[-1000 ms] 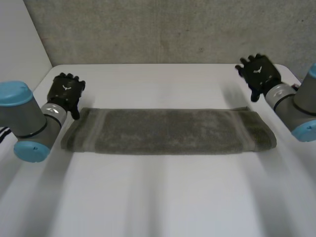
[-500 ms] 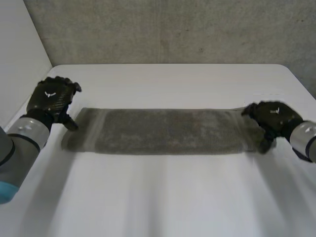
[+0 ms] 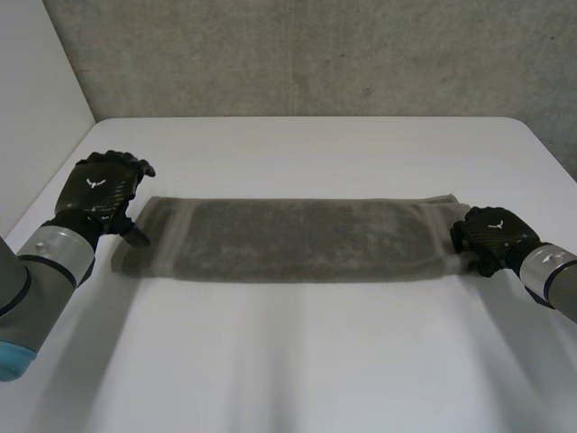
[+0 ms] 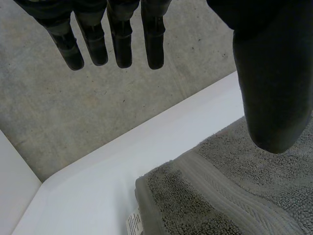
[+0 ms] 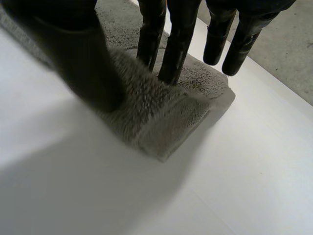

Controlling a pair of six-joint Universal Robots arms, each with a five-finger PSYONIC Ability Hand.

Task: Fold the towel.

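A grey towel, folded into a long strip, lies flat across the white table. My left hand hovers at the towel's left end by its far corner. In the left wrist view its fingers are straight and spread from the thumb, above the towel, holding nothing. My right hand sits on the towel's right end. There its thumb and fingers pinch a raised ridge of the towel close to the near corner.
A concrete wall rises behind the table and a white panel stands at its left. A small white label shows at the towel's left end. Bare tabletop stretches in front of the towel.
My right hand came down from the table's far right corner onto the towel's right end and its fingers closed on the cloth. My left hand shifted toward the near side and rose slightly, staying open.
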